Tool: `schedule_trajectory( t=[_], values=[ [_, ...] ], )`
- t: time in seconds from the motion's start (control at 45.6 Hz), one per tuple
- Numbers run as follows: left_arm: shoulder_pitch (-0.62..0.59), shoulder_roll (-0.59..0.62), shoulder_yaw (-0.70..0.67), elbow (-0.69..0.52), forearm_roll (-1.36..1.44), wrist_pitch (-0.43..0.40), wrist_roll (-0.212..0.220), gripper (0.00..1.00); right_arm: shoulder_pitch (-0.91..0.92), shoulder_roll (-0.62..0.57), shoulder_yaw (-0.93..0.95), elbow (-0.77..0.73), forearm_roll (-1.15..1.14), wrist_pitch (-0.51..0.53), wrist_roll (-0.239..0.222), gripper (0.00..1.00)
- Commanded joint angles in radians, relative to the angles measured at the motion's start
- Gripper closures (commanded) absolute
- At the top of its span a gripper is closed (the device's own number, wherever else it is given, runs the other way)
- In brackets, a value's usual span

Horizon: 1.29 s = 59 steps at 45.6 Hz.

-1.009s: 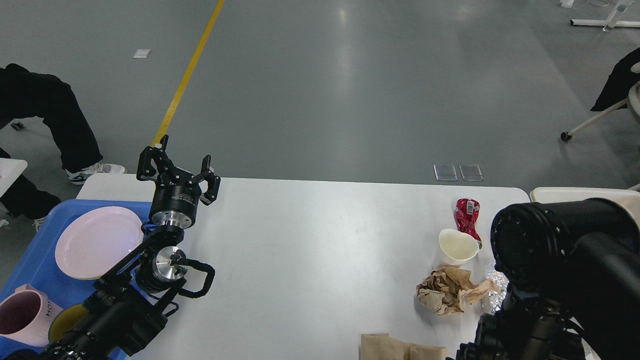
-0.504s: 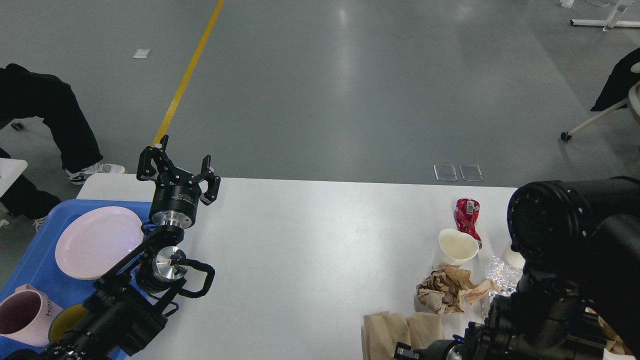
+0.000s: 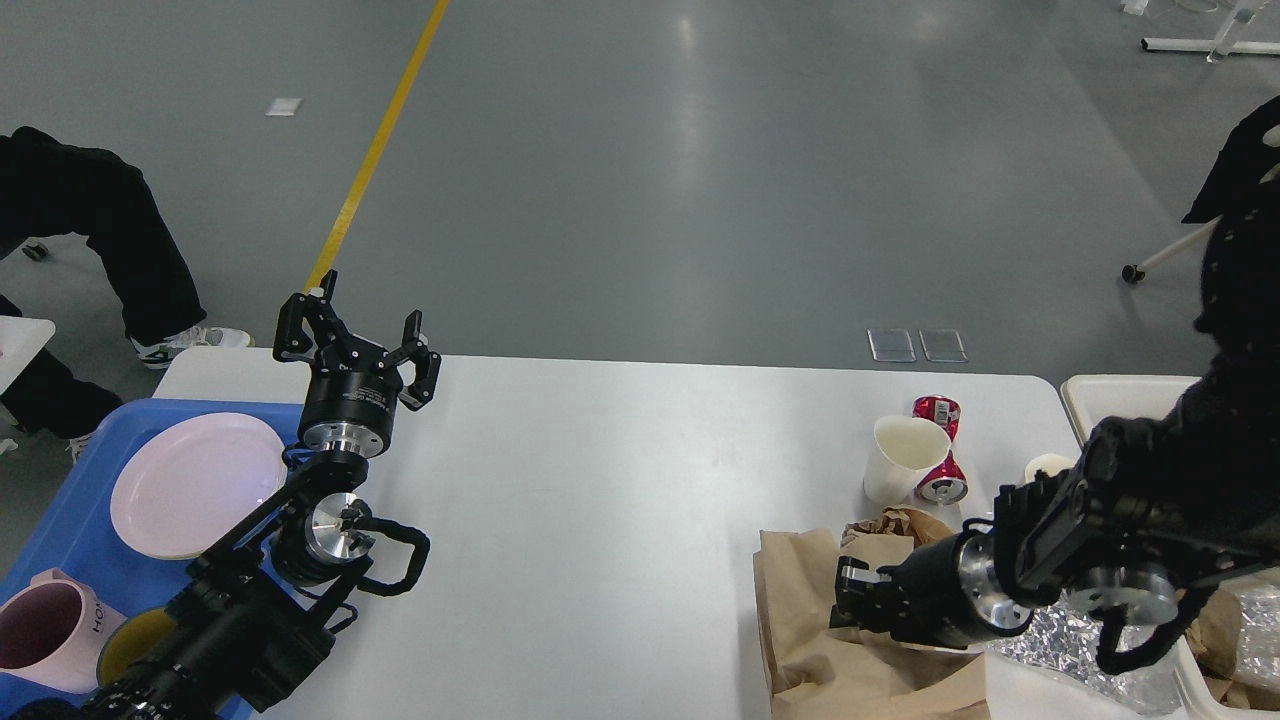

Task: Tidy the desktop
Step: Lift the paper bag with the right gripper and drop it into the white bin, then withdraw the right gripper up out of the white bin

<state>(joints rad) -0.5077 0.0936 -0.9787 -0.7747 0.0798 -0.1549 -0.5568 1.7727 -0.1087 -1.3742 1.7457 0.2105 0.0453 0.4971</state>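
One pink plate point(image 3: 195, 483) in blue tray point(image 3: 60, 540); left claw point(image 3: 358, 345) spread.

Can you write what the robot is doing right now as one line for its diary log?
task: tidy desktop | left gripper: open, raised, empty | right gripper: over brown paper bag, grip unclear

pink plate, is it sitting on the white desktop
No, the pink plate lies in the blue tray at the left, not on the bare white desktop.
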Motion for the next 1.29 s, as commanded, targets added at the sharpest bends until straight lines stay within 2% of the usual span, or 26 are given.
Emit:
schedule_trajectory(
  t=[0.0,0.285,0.351,0.461,0.548,0.636,0.811,1.075,1.14,1.25,1.272],
  values=[
    [0.000,0.000,0.000,0.000,0.000,0.000,0.000,0.04,0.134,-0.072,-0.042,0.000,-0.095,0.168,0.000,1.00],
    [0.000,0.000,0.000,0.000,0.000,0.000,0.000,0.04,0.591,-0.232,-0.117,0.000,-0.333,0.589,-0.002,1.00],
    [0.000,0.000,0.000,0.000,0.000,0.000,0.000,0.04,0.657,-0.235,-0.131,0.000,-0.347,0.622,-0.003,1.00],
    [0.001,0.000,0.000,0.000,0.000,0.000,0.000,0.04,0.699,-0.235,-0.160,-0.005,-0.356,0.614,-0.009,1.00],
    [0.000,0.000,0.000,0.000,0.000,0.000,0.000,0.04,0.691,-0.238,-0.198,-0.040,-0.356,0.562,-0.014,1.00],
    [0.000,0.000,0.000,0.000,0.000,0.000,0.000,0.04,0.634,-0.249,-0.252,-0.093,-0.350,0.452,-0.015,1.00],
    [0.000,0.000,0.000,0.000,0.000,0.000,0.000,0.04,0.357,-0.319,-0.374,-0.331,-0.307,0.265,-0.017,1.00],
    [0.000,0.000,0.000,0.000,0.000,0.000,0.000,0.04,-0.097,-0.450,-0.404,-0.683,-0.036,0.117,-0.035,1.00],
    [0.000,0.000,0.000,0.002,0.000,0.000,0.000,0.04,-0.202,-0.453,-0.404,-0.736,0.045,0.047,-0.060,1.00],
    [0.000,0.000,0.000,0.000,0.000,0.000,0.000,0.04,-0.404,-0.453,-0.402,-0.874,0.199,-0.073,-0.133,1.00],
    [0.000,0.000,0.000,0.000,0.000,0.000,0.000,0.04,-0.492,-0.453,-0.402,-0.944,0.266,-0.120,-0.156,1.00]
  ],
)
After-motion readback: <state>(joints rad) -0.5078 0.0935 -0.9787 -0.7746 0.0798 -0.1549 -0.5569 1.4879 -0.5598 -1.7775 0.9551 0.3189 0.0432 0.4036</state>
